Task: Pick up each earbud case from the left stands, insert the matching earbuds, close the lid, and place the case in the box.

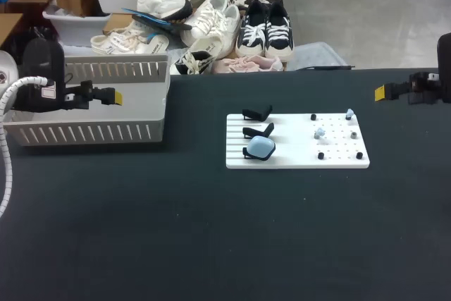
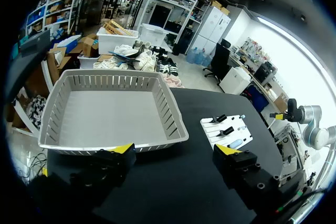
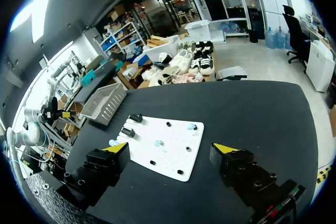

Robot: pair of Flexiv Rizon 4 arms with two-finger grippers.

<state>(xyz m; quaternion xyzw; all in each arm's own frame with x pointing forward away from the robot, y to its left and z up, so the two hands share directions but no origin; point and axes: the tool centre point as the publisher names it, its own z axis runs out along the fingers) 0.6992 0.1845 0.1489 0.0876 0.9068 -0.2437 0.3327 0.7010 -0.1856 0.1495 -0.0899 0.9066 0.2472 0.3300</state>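
tabletop board [image 1: 296,161] holds the blue case [image 1: 261,147], far from both wide-open end effectors [image 2: 174,150] [image 3: 170,147].

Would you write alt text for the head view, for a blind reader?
A white board lies centred on the black table: three black stands on its left part, the nearest holding a pale blue earbud case, small earbuds on its right. The left pincer hangs by a grey box, the right pincer at the table's right side.
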